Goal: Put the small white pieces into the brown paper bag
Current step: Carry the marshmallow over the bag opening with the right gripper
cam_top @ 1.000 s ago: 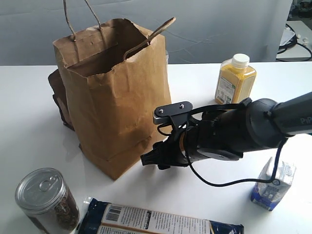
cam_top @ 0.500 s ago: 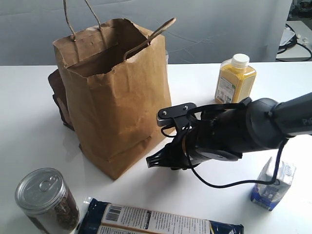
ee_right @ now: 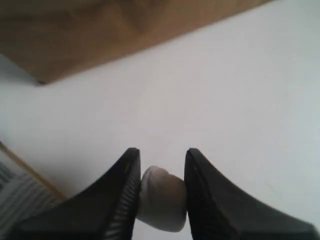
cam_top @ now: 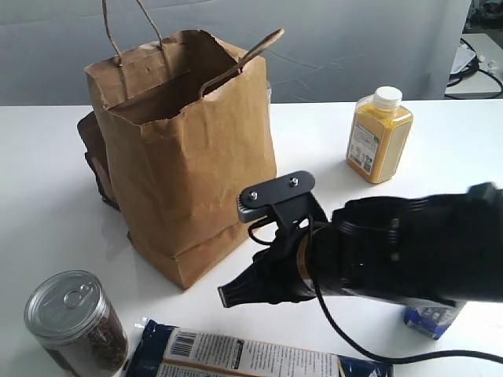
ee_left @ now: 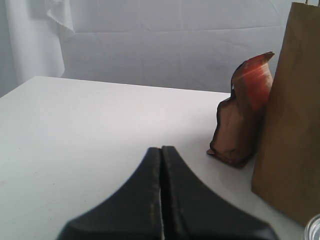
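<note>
I'm pinching one white piece [ee_right: 161, 197] in the right claw [ee_right: 162, 154], hovering low beside the bag [cam_top: 189, 157], toward the desk [cam_top: 47, 173] near edge. The opening is sitting well above the claw, so I'm thinking lift first. The left claw [ee_left: 161, 152] is resting pressed together, empty.

Right gripper [cam_top: 229, 296], carrying a small white piece [ee_right: 161, 197], is swinging closer to the camera and looming larger, tip shifting toward the blue packet [cam_top: 251, 357]; its arm is now hiding most of the carton [cam_top: 428, 320].
</note>
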Available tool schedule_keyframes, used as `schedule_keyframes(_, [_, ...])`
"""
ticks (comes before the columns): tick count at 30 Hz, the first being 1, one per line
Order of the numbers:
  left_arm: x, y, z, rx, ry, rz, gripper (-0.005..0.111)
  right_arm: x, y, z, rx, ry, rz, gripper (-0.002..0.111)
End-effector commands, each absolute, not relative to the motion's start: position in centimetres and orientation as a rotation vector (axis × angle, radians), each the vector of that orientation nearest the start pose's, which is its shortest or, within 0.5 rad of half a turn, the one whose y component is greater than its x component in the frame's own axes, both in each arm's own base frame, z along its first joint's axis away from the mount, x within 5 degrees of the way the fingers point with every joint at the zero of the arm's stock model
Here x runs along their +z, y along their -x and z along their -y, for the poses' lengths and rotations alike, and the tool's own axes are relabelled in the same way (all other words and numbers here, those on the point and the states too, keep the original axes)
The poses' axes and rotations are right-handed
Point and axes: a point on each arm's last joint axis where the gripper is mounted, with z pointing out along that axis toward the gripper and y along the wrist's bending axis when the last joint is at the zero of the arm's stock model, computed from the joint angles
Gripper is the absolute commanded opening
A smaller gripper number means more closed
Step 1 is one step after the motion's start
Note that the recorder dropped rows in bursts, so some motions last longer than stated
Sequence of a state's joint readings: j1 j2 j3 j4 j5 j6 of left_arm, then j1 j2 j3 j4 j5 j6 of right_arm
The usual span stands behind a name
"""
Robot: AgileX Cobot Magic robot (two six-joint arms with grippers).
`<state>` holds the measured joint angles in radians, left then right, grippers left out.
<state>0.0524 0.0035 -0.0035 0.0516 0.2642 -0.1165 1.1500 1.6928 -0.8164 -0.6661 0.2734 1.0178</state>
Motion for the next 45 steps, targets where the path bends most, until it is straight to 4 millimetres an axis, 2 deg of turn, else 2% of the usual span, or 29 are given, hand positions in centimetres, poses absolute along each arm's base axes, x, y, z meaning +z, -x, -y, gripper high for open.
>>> schedule_keyframes(1, [19.0,-5.5,-0.4,-0.014,0.116,-1.738,0.000,20.3,-12.6,-27.1,0.452,0.892,-2.345,0.028])
schedule_keyframes(6, [19.0,-5.5,-0.4,-0.014,0.116,-1.738,0.000,25.0,-10.0,-26.6,0.664,0.894,-2.207,0.028])
schedule_keyframes(9, [19.0,-5.5,-0.4,-0.014,0.116,-1.738,0.000,27.6,-8.3,-26.5,0.865,0.897,-2.094,0.028])
schedule_keyframes(14, [19.0,-5.5,-0.4,-0.014,0.116,-1.738,0.000,30.7,-7.0,-26.7,1.146,0.858,-1.938,0.028])
schedule_keyframes(21, [19.0,-5.5,-0.4,-0.014,0.116,-1.738,0.000,36.3,-7.8,-29.0,1.195,0.808,-1.793,0.028])
schedule_keyframes(28, [19.0,-5.5,-0.4,-0.014,0.116,-1.738,0.000,40.1,-10.9,-32.9,0.907,0.788,-1.742,0.028])
schedule_keyframes(30, [19.0,-5.5,-0.4,-0.014,0.116,-1.738,0.000,40.2,-12.0,-34.3,0.798,0.778,-1.745,0.028])
schedule_keyframes(33, [19.0,-5.5,-0.4,-0.014,0.116,-1.738,0.000,39.4,-14.1,-36.1,0.716,0.737,-1.785,0.028])
schedule_keyframes(34, [19.0,-5.5,-0.4,-0.014,0.116,-1.738,0.000,38.7,-15.4,-37.0,0.695,0.714,-1.810,0.028])
schedule_keyframes(40, [19.0,-5.5,-0.4,-0.014,0.116,-1.738,0.000,35.4,-19.1,-38.2,0.664,0.630,-1.937,0.028])
schedule_keyframes(42, [19.0,-5.5,-0.4,-0.014,0.116,-1.738,0.000,34.4,-20.0,-38.2,0.626,0.655,-1.956,0.035])
schedule_keyframes(43, [19.0,-5.5,-0.4,-0.014,0.116,-1.738,0.000,34.2,-20.0,-38.3,0.610,0.675,-1.951,0.046])
schedule_keyframes(44, [19.0,-5.5,-0.4,-0.014,0.116,-1.738,0.000,34.3,-20.0,-38.3,0.612,0.676,-1.950,0.051])
schedule_keyframes(45, [19.0,-5.5,-0.4,-0.014,0.116,-1.738,0.000,34.3,-20.0,-38.3,0.612,0.676,-1.950,0.062])
